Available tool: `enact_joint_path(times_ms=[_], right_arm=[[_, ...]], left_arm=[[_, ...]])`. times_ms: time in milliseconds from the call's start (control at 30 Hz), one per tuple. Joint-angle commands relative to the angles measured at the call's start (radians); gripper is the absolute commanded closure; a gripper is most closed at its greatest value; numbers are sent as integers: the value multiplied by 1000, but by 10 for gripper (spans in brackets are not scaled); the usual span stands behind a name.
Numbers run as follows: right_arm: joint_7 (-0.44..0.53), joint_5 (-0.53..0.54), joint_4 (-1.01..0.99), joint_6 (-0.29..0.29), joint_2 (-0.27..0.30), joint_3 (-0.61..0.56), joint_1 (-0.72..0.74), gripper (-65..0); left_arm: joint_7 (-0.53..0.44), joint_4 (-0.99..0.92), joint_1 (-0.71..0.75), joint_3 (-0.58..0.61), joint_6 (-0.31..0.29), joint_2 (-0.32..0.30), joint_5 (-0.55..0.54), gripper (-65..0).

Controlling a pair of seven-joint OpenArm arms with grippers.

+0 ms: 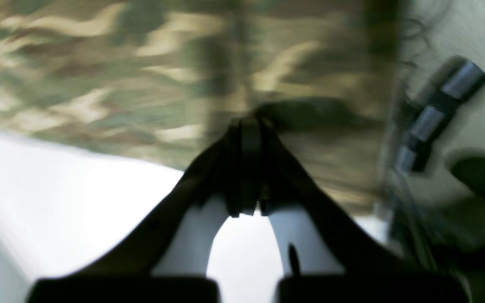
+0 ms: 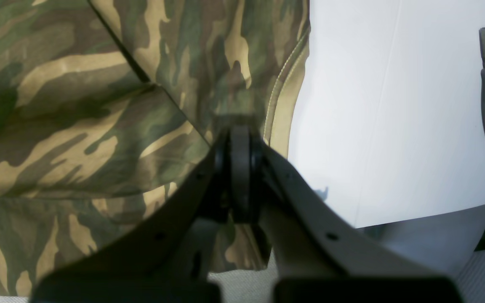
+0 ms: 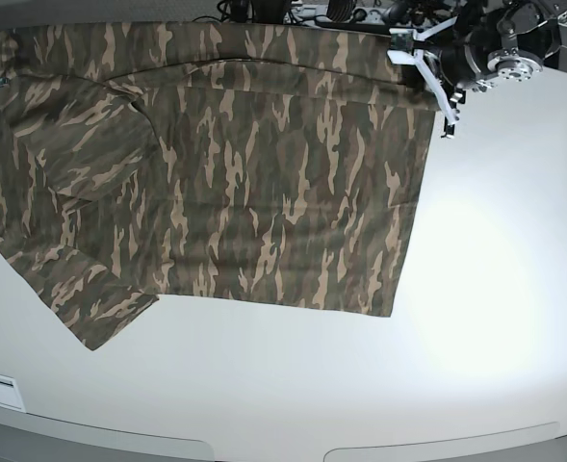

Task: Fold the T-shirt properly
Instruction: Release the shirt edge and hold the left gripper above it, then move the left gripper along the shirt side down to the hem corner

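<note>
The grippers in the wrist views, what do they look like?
Both the left gripper and the right gripper have black fingers tapering to a point from black bases. In the base view, the left arm shows white brackets and metallic joints.

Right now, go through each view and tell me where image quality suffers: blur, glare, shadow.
Left wrist view: heavy blur smears the T-shirt, and the left gripper shows as a dark silhouette against the bright table. Right wrist view: sharp print, right gripper soft up close. Base view: mostly sharp, with a glare patch on the table at right.
</note>
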Motion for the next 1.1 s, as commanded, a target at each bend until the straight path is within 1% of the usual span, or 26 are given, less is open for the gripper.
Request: enact_joint_path(times_ms=[0,67,167,233,267,300,333,400,433,467,500,600,667,700,767,867,967,1067], right_arm=[[16,-4,14,-8,18,14,-2,0],[16,-4,14,-8,18,14,-2,0],[16,-4,14,-8,18,14,-2,0],[17,-4,14,-8,18,14,-2,0],[19,-4,14,-8,18,14,-2,0],[21,-4,14,-8,18,14,-2,0],[22,-4,14,-8,18,14,-2,0],[19,-4,14,-8,18,14,-2,0],[19,-4,14,-8,18,14,-2,0],[20,-4,14,-8,18,14,-2,0],[20,-4,14,-8,18,14,-2,0],[22,-4,14,-8,18,14,-2,0],[23,-4,14,-8,18,14,-2,0],[22,-4,14,-8,18,14,-2,0],[22,-4,14,-8,18,14,-2,0],[23,-4,14,-8,18,14,-2,0],[23,-4,14,-8,18,14,-2,0],[23,-4,14,-13,18,14,-2,0]], left_arm=[[-13,-3,-17,-8,25,-16,11,0],[-34,-47,-52,-8,47,-6,11,0],[-54,-148,-117,-8,79,37,12,0],[-6,-148,-143,-8,72,49,10,0],[3,-127,-149,-8,63,45,6,0],[5,-103,-151,-8,69,38,11,0],[4,-79,-151,-8,98,29,28,0],[16,-32,-151,-8,201,22,72,0],[29,-8,-151,-8,216,21,72,0],[37,16,-150,-8,200,19,57,0],[39,40,-147,-8,146,13,20,0],[54,85,-142,-8,-55,2,-126,0],[77,85,-135,-8,-160,2,-201,0],[89,85,-127,-8,-198,0,-218,0],[92,84,-106,-8,-199,-6,-230,0],[87,55,-89,-8,-199,-6,-207,0],[58,-7,-90,-8,-199,-5,-172,0],[7,-59,-90,-8,-199,-3,-146,0]])
